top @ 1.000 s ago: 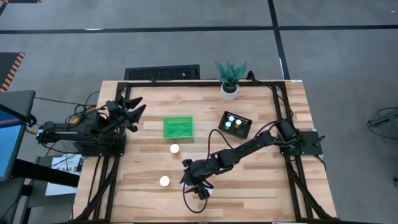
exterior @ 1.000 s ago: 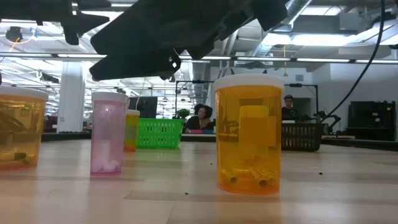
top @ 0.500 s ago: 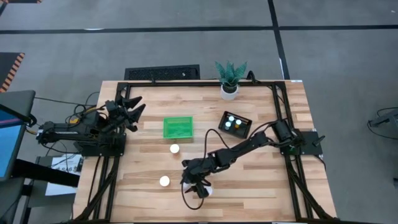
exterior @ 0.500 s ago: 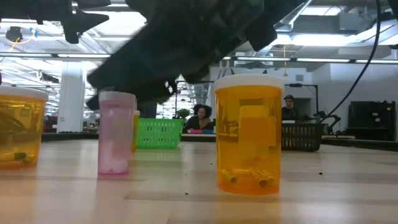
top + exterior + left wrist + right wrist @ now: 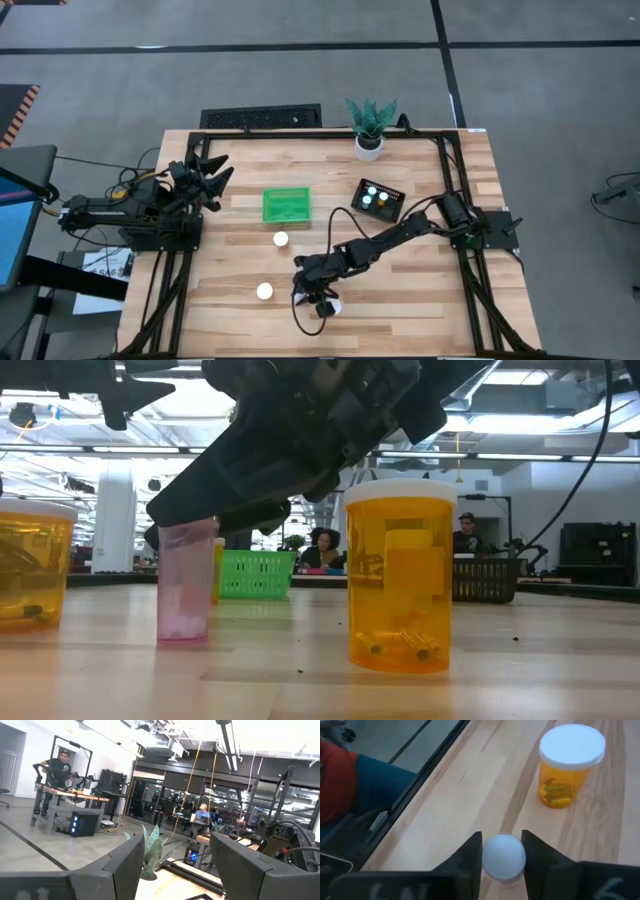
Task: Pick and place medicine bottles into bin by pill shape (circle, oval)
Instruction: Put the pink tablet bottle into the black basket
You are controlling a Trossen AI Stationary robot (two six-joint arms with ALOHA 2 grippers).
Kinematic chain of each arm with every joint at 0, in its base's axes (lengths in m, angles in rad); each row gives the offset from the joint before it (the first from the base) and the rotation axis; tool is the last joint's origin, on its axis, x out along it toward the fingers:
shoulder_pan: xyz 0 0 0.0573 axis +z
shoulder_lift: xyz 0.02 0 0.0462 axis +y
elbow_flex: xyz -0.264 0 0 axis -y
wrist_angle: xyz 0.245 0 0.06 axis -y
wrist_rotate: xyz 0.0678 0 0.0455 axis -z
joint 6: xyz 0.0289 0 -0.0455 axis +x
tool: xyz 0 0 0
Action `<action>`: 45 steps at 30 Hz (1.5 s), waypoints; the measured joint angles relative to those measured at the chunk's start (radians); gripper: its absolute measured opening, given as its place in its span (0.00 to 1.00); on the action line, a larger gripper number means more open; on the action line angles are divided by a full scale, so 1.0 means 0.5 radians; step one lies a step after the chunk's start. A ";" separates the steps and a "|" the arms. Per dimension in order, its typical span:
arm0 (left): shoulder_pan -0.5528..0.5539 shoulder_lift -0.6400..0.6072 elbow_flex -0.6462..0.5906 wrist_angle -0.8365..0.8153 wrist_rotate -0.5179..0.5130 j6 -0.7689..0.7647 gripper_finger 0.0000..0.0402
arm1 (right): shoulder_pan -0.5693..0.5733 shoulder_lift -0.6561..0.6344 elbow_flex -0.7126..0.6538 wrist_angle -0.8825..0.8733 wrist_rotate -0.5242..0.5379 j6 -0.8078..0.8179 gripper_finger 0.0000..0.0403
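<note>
Right gripper (image 5: pixel 503 857) lowered at desk (image 5: pixel 420 300) front edge, jaws closed around pink bottle (image 5: pixel 186 582) (standing upright on desk). Left gripper (image 5: pixel 212 172) parked at left, jaws spread.

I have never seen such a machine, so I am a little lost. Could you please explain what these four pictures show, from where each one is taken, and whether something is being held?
Two dark robot arms work at a light wooden table. One picture looks straight down, one looks level across the tabletop, and one comes from each arm's wrist.

On the table are a green plastic basket, a black tray with bottles inside, a potted plant and loose white-capped medicine bottles, such as the orange bottle.

The right gripper has its fingers on both sides of the white cap of a pink bottle that stands on the table. The left gripper waits open at the table's left edge.
</note>
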 joint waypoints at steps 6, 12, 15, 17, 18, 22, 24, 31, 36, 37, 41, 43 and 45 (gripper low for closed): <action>0.000 0.000 0.000 -0.001 0.000 -0.030 0.55 | 0.000 -0.030 0.002 -0.065 0.038 0.006 0.25; 0.000 0.000 0.000 -0.001 0.001 -0.036 0.55 | -0.019 -0.277 -0.001 -0.283 0.126 -0.175 0.33; 0.000 0.000 0.000 -0.001 0.001 -0.056 0.55 | -0.047 -0.478 -0.001 -0.562 0.151 -0.278 0.32; 0.000 0.000 0.000 -0.001 0.005 -0.061 0.55 | -0.077 -0.626 -0.001 -0.813 0.152 -0.301 0.29; 0.000 0.000 0.000 -0.001 0.008 -0.061 0.55 | -0.093 -0.701 -0.001 -0.931 0.156 -0.305 0.28; 0.000 0.000 0.000 -0.001 0.011 -0.062 0.55 | -0.143 -1.030 -0.062 -1.304 0.305 -0.297 0.28; 0.000 0.000 0.000 -0.001 0.011 -0.061 0.55 | -0.162 -1.204 -0.172 -1.371 0.419 -0.255 0.30; 0.000 0.001 0.000 -0.002 0.010 -0.061 0.55 | -0.258 -1.937 -0.848 -1.354 0.877 0.011 0.33; 0.000 0.001 0.000 -0.001 0.008 -0.061 0.55 | -0.421 -2.296 -1.355 -1.170 1.184 0.142 0.31; 0.000 0.000 0.000 -0.001 0.002 -0.060 0.55 | -0.467 -2.340 -1.439 -1.112 1.188 0.161 0.31; 0.000 0.001 0.000 -0.002 -0.002 -0.060 0.55 | -0.616 -2.432 -1.668 -0.908 1.109 0.221 0.32; 0.000 0.001 0.000 -0.002 -0.002 -0.062 0.55 | -0.652 -2.442 -1.742 -0.854 1.075 0.239 0.33; 0.000 0.000 0.000 -0.003 -0.002 -0.062 0.55 | -0.663 -2.440 -1.809 -0.791 1.058 0.274 0.33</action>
